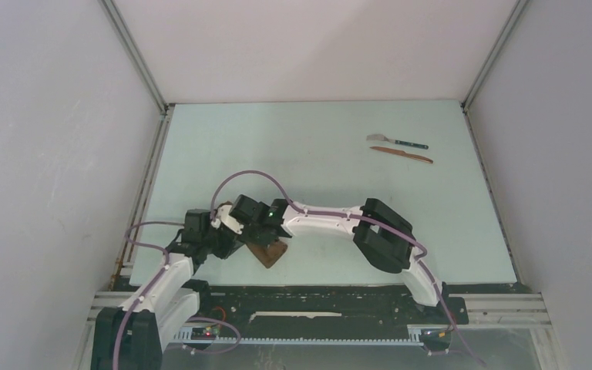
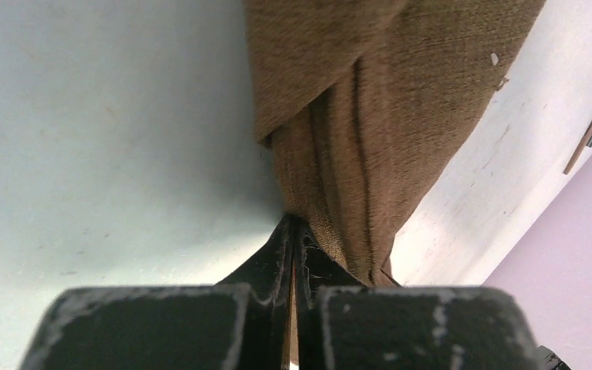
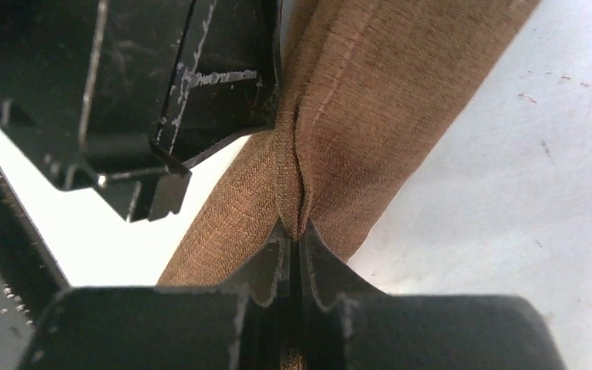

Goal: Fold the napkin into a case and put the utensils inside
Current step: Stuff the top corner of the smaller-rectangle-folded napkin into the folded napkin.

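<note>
The dark-brown napkin [image 1: 270,252] lies bunched at the near left of the table, mostly hidden under both grippers in the top view. My left gripper [image 2: 291,223] is shut, pinching a gathered edge of the napkin [image 2: 370,116]. Close beside it, my right gripper [image 3: 297,231] is shut on a raised crease of the same napkin [image 3: 354,123]. The utensils lie far off at the back right: a silver-headed one with a dark teal handle [image 1: 398,141] and a thin reddish-brown knife [image 1: 401,153] just in front of it.
Grey enclosure walls [image 1: 62,154] stand on both sides and at the back. The left arm's black gripper body [image 3: 162,85] fills the upper left of the right wrist view, very near the right fingers. A black rail [image 1: 316,297] runs along the near table edge.
</note>
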Motion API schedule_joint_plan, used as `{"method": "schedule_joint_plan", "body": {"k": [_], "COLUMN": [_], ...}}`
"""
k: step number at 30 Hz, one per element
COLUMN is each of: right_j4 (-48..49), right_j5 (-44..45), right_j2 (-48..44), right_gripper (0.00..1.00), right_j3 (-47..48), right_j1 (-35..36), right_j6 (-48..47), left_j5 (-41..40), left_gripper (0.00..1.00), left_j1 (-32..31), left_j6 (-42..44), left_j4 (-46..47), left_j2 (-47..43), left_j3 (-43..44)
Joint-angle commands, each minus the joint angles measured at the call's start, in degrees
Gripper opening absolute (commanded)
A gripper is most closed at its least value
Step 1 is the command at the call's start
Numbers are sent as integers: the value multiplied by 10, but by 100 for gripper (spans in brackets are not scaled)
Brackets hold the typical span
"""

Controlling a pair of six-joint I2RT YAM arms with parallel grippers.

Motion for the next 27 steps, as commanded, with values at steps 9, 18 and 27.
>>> {"method": "schedule_joint_plan", "body": {"k": [9, 18, 27], "right_j4": [-50, -46, -14], "right_j5": [-148, -213, -227], "right_j2": [-5, 39, 64], "right_gripper": [8, 10, 16], "right_j3": [89, 93, 63], "right_j1": [-40, -51, -62], "right_j6": [182, 274, 294], "left_j5": [-23, -20, -52], "left_gripper": [0, 0, 8], "left_j1": [-6, -6, -6], "left_j6": [-7, -6, 34], "left_j4": [-4, 0, -102], "left_j2": [-2, -4, -48], "left_j3": [-24, -27, 35]}}
